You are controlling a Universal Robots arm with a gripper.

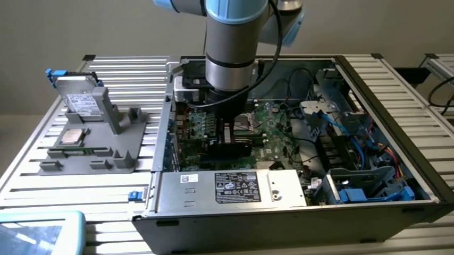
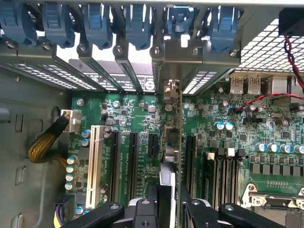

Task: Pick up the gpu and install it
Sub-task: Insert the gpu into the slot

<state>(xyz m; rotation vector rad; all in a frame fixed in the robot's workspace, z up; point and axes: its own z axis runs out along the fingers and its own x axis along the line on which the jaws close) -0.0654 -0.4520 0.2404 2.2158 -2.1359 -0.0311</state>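
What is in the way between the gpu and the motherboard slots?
Nothing that I can see. The tool holds the gpu edge-on, right down at the motherboard's slots, and nothing shows between them.

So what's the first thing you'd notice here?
The big robot arm reaching into the open computer case. Its gripper pinches the gpu, edge-on, by the slots of the green motherboard. On the exterior view's left, a grey tray holds other parts.
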